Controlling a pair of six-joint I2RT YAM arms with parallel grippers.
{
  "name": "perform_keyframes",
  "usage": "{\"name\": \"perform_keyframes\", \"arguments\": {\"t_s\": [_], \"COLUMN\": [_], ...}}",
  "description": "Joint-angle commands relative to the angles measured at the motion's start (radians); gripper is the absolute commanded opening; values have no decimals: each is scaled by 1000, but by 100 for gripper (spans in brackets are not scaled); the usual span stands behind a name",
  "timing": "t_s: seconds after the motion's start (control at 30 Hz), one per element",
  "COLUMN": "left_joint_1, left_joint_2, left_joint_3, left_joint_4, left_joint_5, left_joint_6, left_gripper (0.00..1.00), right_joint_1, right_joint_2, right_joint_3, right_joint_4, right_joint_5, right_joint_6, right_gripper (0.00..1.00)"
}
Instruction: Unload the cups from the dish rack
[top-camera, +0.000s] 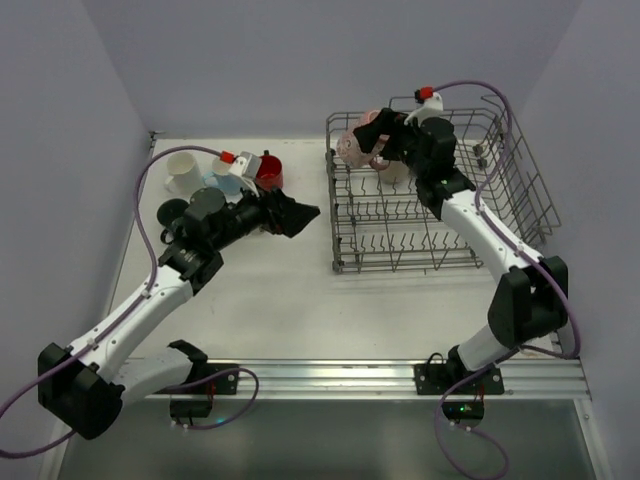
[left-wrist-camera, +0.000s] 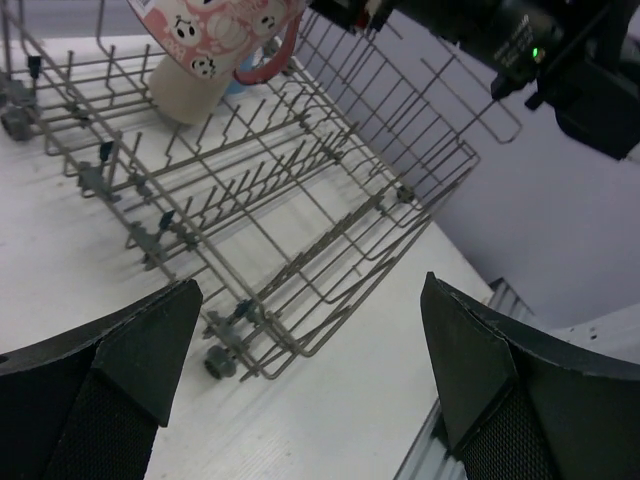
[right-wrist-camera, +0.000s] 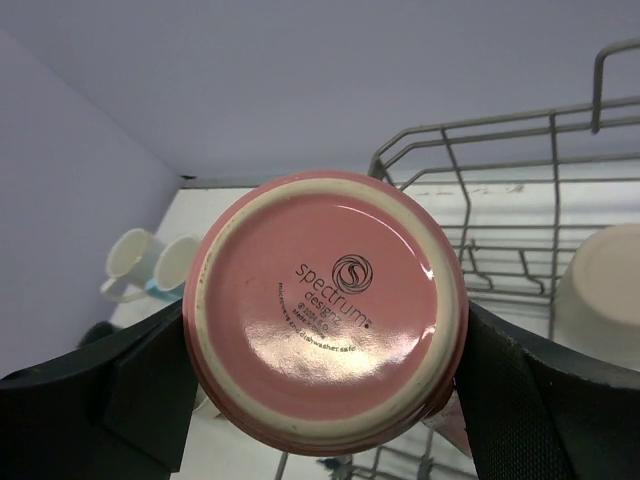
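Top external view, from the left: a white mug (top-camera: 183, 170), a light blue cup (top-camera: 226, 186), a red cup (top-camera: 268, 172) and a dark cup (top-camera: 172, 212) stand clustered on the bench (top-camera: 300, 310) near its far left corner. Just right of them the left gripper (top-camera: 300, 213) hovers over bare bench, short of the dish rack (top-camera: 400, 228). The left wrist view shows its jaws spread wide with nothing between them. The rack fills the right half of the bench. Over its far left corner the right gripper (top-camera: 372, 135) is clamped on a pink mug (top-camera: 350, 148). The mug is held clear above the tines, its base facing the right wrist camera, a finger (right-wrist-camera: 140, 390) pressed against either side. A beige cup (left-wrist-camera: 185, 92) sits among the tines just below it.
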Motion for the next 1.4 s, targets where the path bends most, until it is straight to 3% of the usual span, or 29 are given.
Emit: {"name": "perform_keyframes", "arguments": {"t_s": [0.0,0.1,0.37,0.67,0.83,0.93,1.03,1.07,1.13,1.17,1.27,1.3,1.33,1.37], "left_joint_1": [1,1,-1,1,-1,-1,-3,-3,-3,-3,-3,-3,-3,-3], "left_joint_2": [68,140,280,343,360,373,375,375,373,370,355,350,337,326], "left_joint_3": [36,41,48,71,56,41,44,50,55,56,65,68,68,70], "left_joint_4": [242,349,511,590,659,733,764,765,765,759,718,700,687,655], "left_joint_5": [94,124,151,170,188,211,214,214,217,216,194,185,165,153], "left_joint_6": [-156,-234,-347,-394,-439,-485,-505,-507,-512,-513,-492,-472,-461,-447], "left_gripper": [100,100,100,98,90,78,61,46,29,16,0,0,0,0], "right_joint_1": [-25,-50,-61,-59,-61,-59,-51,-47,-45,-42,-28,-21,-9,-4], "right_joint_2": [-178,-276,-387,-340,-286,-244,-221,-220,-214,-212,-211,-211,-211,-211], "right_joint_3": [-131,-272,-498,-590,-618,-615,-612,-613,-618,-618,-610,-607,-604,-607], "right_joint_4": [233,338,552,761,915,968,960,962,974,974,966,945,936,928], "right_joint_5": [-131,-222,-349,-466,-498,-513,-510,-509,-504,-503,-506,-507,-512,-513], "right_joint_6": [219,403,642,793,888,926,925,925,928,928,919,903,894,885], "right_gripper": [48,47,47,47,47,47,48,48,48,50,55,58,63,78]}}
